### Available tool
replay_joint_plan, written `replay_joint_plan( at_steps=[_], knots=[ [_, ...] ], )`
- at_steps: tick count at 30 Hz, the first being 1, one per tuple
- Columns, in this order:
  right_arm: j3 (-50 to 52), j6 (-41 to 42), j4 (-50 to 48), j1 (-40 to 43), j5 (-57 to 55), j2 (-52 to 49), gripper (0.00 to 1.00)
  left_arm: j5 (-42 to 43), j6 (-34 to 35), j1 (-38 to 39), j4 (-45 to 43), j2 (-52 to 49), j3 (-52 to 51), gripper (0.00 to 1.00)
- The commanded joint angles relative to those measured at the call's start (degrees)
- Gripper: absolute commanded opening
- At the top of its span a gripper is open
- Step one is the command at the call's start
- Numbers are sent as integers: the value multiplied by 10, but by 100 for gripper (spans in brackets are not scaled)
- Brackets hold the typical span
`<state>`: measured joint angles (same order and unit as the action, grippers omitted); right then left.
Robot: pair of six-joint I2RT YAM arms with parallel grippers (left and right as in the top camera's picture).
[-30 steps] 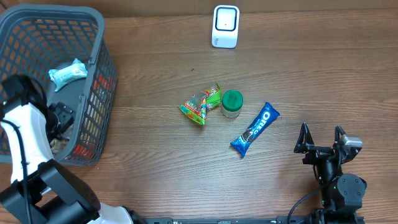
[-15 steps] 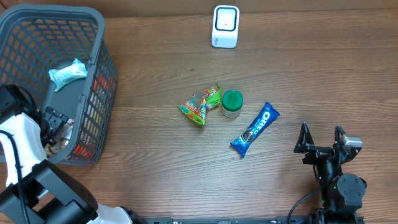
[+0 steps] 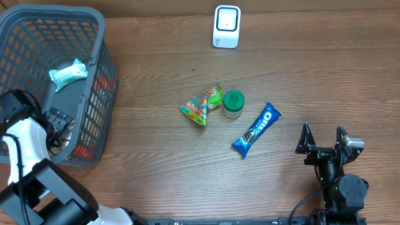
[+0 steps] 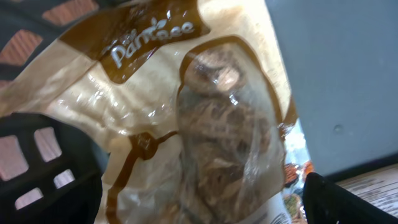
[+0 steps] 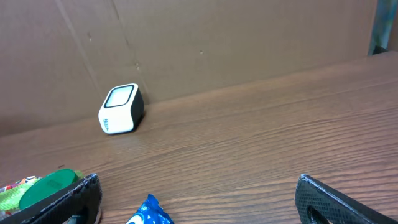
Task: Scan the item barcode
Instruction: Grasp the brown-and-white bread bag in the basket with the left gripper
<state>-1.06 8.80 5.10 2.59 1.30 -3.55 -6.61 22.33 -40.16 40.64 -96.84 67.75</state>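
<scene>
Your left gripper, jaws spread wide on nothing, hangs just over the brown snack bag in the basket — its long axis crosswise to the jaw line — while your right gripper, likewise spread and empty, sits well apart.

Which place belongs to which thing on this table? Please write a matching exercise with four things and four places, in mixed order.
Things:
1. white scanner
2. blue cookie pack
3. teal packet
4. green-lidded jar

Places:
A. inside the grey basket
B. beside the colourful candy bag
C. at the far edge of the table
D. nearest the right claw

Pairs: 1-C; 2-D; 3-A; 4-B
</scene>
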Motion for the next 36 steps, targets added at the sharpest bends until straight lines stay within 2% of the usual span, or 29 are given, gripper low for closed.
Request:
replay_joint_plan(
  at_steps=[1, 9, 21, 29, 36],
  knots=[
    [6, 2, -4, 0, 3, 0, 100, 11, -7, -3, -6, -17, -3, 95],
    [6, 2, -4, 0, 3, 0, 100, 11, -7, -3, -6, -70, -3, 94],
    [6, 2, -4, 0, 3, 0, 100, 11, -7, -3, -11, -73, -3, 94],
    [6, 2, -4, 0, 3, 0, 100, 11, -7, 1, -17, -73, -3, 78],
    [6, 2, -4, 0, 3, 0, 100, 11, -7, 11, -17, -73, -3, 59]
  ],
)
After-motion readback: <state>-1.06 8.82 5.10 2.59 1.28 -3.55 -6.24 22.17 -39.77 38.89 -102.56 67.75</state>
